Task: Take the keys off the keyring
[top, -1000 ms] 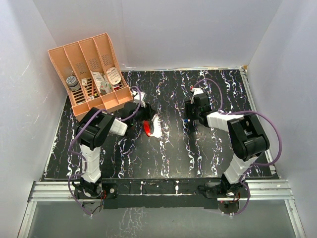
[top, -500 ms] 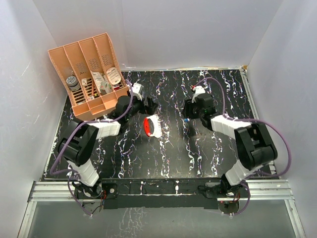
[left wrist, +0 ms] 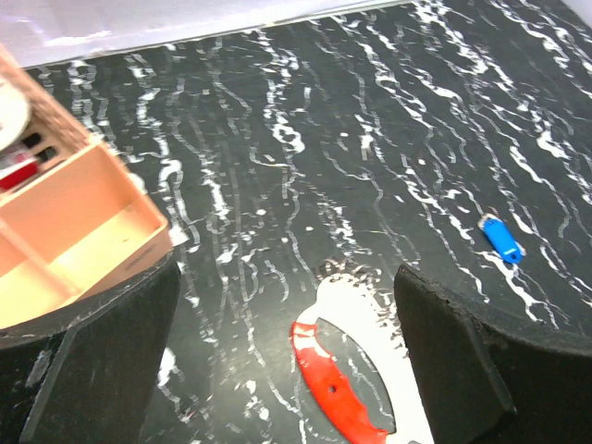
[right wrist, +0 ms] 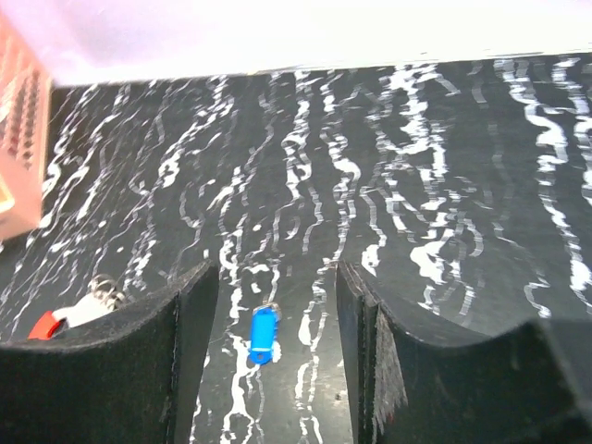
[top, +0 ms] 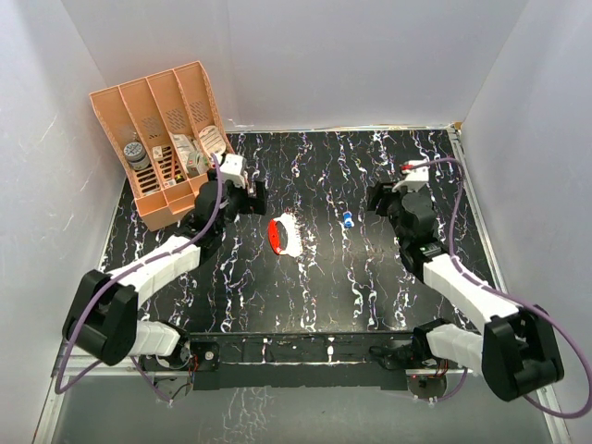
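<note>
The bench (top: 314,287) was flat and black with wiggly white streaks, like marble. The keyring (top: 282,236) lay on it near the middle. It was a smooth open oval loop, red on one side and white on the other, with a bit of thin silvery chain at its far end.

One small key (top: 348,220) lay by itself on the bench to the right of the keyring, apart from it and not touching. It had a bright blue plastic head shaped like a little bar, with a tiny silvery bit at one end.

The left gripper (top: 257,194) hung just left of the keyring, close to the rack (top: 162,102). Its two black, rough-looking fingers (left wrist: 83,370) were spread very wide, and it held nothing.

The right gripper (top: 377,197) hung just right of the key. Its black fingers (right wrist: 139,361) were partly apart and held nothing. The key showed on the bench through the gap.

The rack was peach plastic with four long slots. It stood at the far left, with small things in it.
</note>
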